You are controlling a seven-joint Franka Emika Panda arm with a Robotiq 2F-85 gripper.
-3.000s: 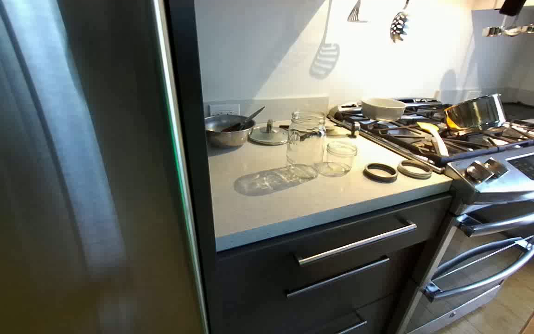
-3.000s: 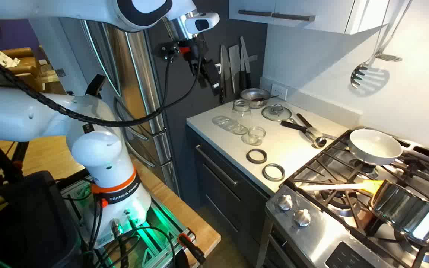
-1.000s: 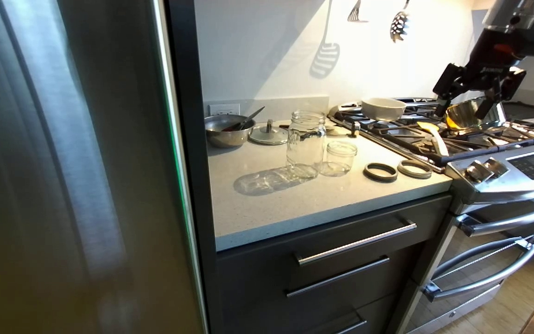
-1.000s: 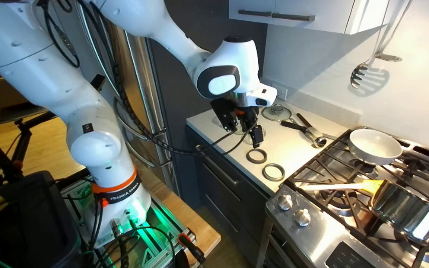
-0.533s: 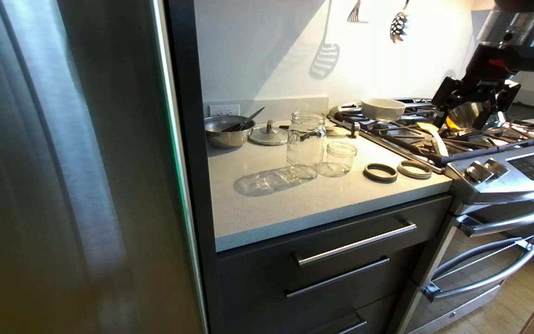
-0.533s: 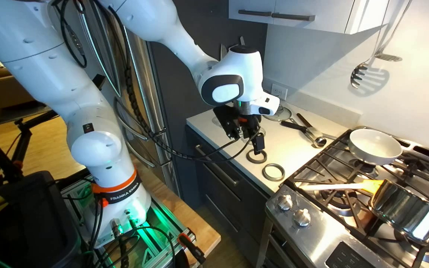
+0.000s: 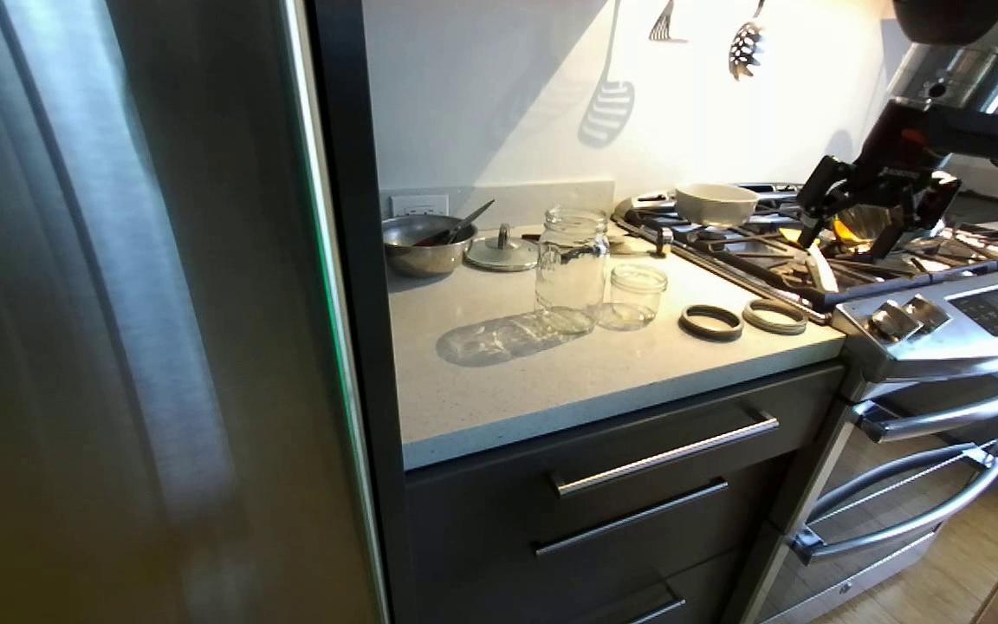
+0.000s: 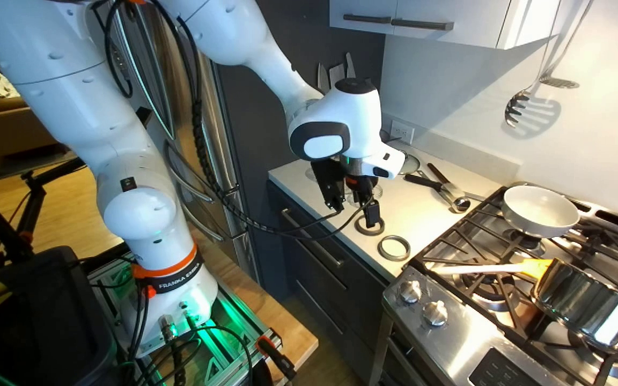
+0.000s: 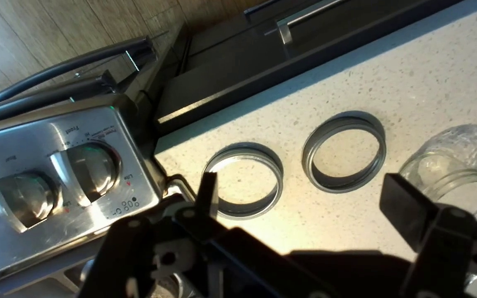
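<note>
The hand (image 9: 304,198) is hovering above the counter (image 9: 420,78), its 2 fingers (image 9: 408,211) standing wide apart. Nearest to it, a dark ring (image 9: 333,185) and a paler ring (image 9: 280,182) (the latter closer to the stove (image 9: 27,136)) are lying flat there, slightly apart. A short glass jar (image 7: 638,299) is standing between the dark ring and a tall glass jar (image 7: 570,269).

A: In an exterior view, front row on the flat pale stone counter (image 7: 473,399)?
B: Left to right: tall clear glass jar (image 7: 573,276), short clear glass jar (image 7: 638,299), round dark-grey metal ring (image 7: 711,335), round silver metal ring (image 7: 775,329).
A: Right of those?
B: Boxy silver metal stove (image 7: 941,342).
</note>
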